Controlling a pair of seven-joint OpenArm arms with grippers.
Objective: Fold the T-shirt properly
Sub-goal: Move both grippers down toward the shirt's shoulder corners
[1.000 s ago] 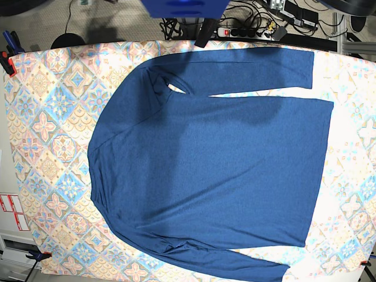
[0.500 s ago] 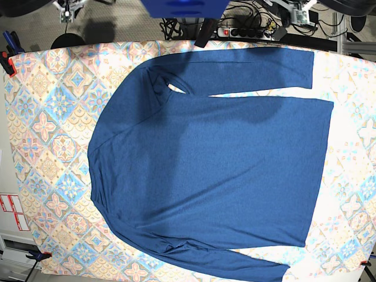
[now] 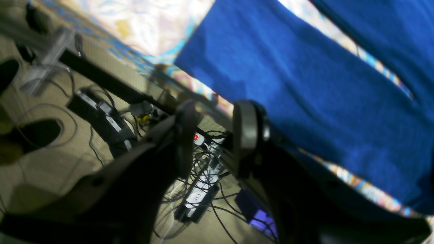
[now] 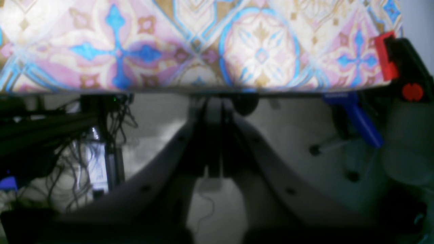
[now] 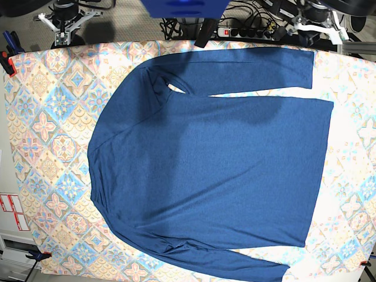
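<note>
The T-shirt [image 5: 217, 170] is dark navy with long sleeves and lies spread flat across the patterned tablecloth [image 5: 53, 129], collar to the left. One sleeve runs along the far edge, the other along the near edge. My left gripper [image 5: 318, 27] hovers beyond the far right table edge, just past the far sleeve's cuff. In the left wrist view it [image 3: 212, 135] is open, nothing between its fingers, with the sleeve [image 3: 305, 78] beside it. My right gripper [image 5: 63, 26] hangs off the far left corner. In the right wrist view it [image 4: 215, 108] is shut and empty, below the table edge.
A power strip [image 5: 244, 31] and tangled cables lie on the floor behind the table. A blue box [image 5: 185, 7] overhangs the far edge at the middle. Red clamps [image 4: 386, 57] pin the cloth at the corners.
Both grippers have come into the base view at the far table edge. The left gripper's jaws have parted. The T-shirt has not moved.
</note>
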